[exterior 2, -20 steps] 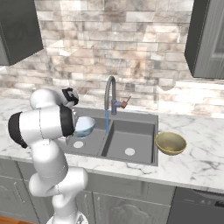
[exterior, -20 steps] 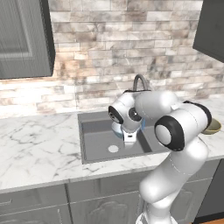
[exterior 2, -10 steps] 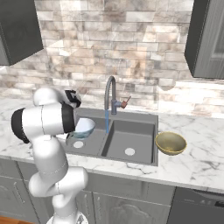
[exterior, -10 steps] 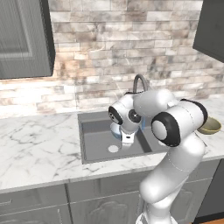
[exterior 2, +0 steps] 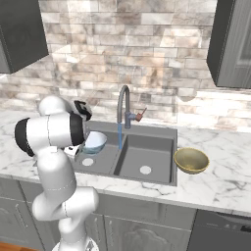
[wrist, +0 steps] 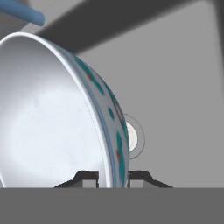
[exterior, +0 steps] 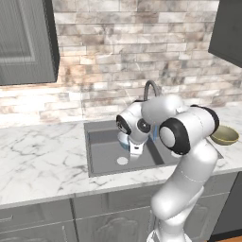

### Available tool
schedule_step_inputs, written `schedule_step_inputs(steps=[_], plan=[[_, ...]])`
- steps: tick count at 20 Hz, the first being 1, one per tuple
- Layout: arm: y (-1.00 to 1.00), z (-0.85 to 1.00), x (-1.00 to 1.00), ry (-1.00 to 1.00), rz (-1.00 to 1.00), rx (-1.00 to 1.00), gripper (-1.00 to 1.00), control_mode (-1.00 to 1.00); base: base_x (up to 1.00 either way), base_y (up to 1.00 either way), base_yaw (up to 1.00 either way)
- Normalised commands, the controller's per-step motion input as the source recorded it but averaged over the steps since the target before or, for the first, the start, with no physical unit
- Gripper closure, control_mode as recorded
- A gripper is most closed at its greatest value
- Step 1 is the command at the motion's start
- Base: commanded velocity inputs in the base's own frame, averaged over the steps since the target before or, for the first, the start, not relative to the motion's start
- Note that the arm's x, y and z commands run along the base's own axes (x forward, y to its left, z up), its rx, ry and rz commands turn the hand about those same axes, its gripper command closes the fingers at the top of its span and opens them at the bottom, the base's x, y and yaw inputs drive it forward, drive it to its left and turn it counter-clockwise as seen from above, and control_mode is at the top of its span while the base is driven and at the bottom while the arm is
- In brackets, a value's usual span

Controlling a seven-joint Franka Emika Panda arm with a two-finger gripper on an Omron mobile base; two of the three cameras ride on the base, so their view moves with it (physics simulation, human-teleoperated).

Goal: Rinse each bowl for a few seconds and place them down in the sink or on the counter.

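Bowl (wrist: 52, 109) rim between fingers (wrist: 89, 177)

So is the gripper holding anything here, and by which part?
Yes: the gripper is shut on the blue bowl, pinching its rim wall between the fingertips, one inside and one outside, over the sink.
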Motion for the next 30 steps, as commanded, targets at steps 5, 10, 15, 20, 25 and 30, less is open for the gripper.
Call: schedule_step_inputs(steps=[5,10,15,20,25,30], plan=[[0.15,-0.14,0.1,-0.02,-0.02,0.0,1.0,-1.0,0.0,0.0,0.0],[0.14,-0.16,0.06,0.0,-0.02,0.0,1.0,-1.0,0.0,0.0,0.0],[0.15,-0.21,0.07,0.0,-0.03,0.0,1.0,-1.0,0.0,0.0,0.0],[0.13,-0.2,0.11,0.0,-0.04,0.0,1.0,-1.0,0.0,0.0,0.0],[0.11,-0.18,0.14,-0.01,-0.03,0.0,1.0,-1.0,0.0,0.0,0.0],[0.07,-0.25,0.12,0.0,-0.03,0.0,1.0,-1.0,0.0,0.0,0.0]])
